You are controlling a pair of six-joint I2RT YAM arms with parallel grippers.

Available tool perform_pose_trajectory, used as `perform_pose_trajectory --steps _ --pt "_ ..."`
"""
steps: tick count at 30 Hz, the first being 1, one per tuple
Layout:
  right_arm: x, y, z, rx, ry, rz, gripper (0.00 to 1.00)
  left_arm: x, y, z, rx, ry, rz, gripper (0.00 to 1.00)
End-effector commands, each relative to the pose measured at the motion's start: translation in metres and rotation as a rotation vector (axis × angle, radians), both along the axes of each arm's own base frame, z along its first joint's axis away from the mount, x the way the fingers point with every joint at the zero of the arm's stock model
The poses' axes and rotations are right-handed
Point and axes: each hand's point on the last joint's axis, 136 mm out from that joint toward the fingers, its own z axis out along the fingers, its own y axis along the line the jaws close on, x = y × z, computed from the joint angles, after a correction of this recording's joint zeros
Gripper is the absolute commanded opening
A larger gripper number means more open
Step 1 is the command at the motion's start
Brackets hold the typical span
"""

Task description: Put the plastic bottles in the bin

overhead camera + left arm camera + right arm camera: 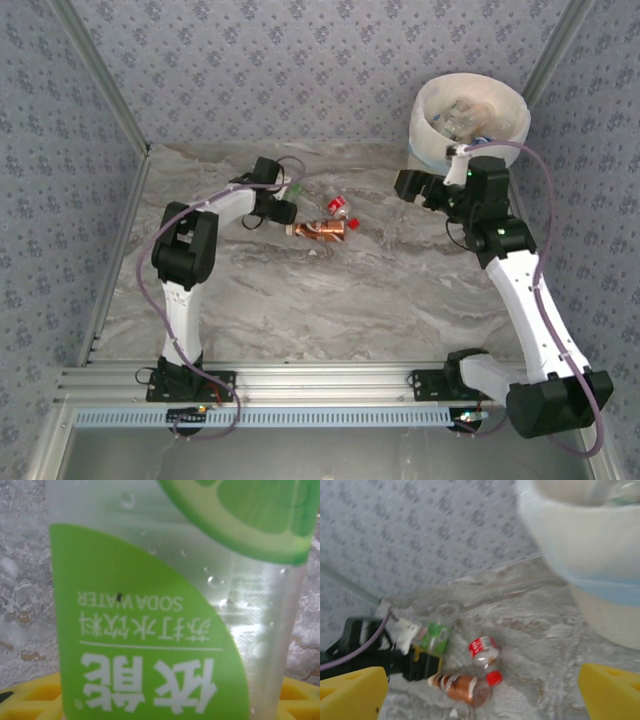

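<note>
Green bottle sits on table, left of centre, between the yellow fingers of left gripper. The label reads "SODA WATER", upside down in the left wrist view. Jaws flank the bottle, but I can't tell whether they press it.

Brown bottle lies on its side just right of that gripper. Red-label bottle is just beyond it, close, contact unclear. Both lie loose between the two arms.

Right gripper hangs over table right of centre, well apart from those bottles, fingers spread wide with nothing between them.

Bin stands at the far right corner, just behind the right arm. Bag lining shows a pale blue band. Several clear bottles are inside, count unclear.
</note>
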Motion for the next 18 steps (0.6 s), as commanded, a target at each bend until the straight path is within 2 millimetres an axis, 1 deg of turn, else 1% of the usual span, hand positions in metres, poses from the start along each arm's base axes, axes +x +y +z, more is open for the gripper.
perform_pose_trajectory --steps 1,6,8,9,12,15,18 --pt "0.003 0.017 0.003 -0.063 -0.045 0.063 1.00 0.000 0.007 0.022 -0.029 -0.031 0.024 0.61" --pt "0.010 0.029 -0.006 -0.075 -0.027 0.076 1.00 -0.008 0.012 0.028 -0.034 -0.042 0.033 0.55" --pt "0.012 0.032 -0.010 -0.073 -0.015 0.072 1.00 -0.012 0.014 0.030 -0.038 -0.048 0.036 0.54" --pt "0.015 0.032 0.004 -0.065 -0.041 0.063 1.00 -0.014 0.015 0.033 -0.041 -0.052 0.040 0.53" --pt "0.018 0.034 0.002 -0.039 -0.017 0.036 1.00 -0.021 0.017 0.041 -0.054 -0.060 0.052 0.48" --pt "0.019 0.035 -0.006 -0.003 0.032 0.007 1.00 -0.028 0.017 0.057 -0.089 -0.089 0.062 0.38" --pt "0.018 0.038 -0.016 0.041 0.079 -0.014 1.00 -0.036 0.016 0.080 -0.144 -0.136 0.068 0.26"
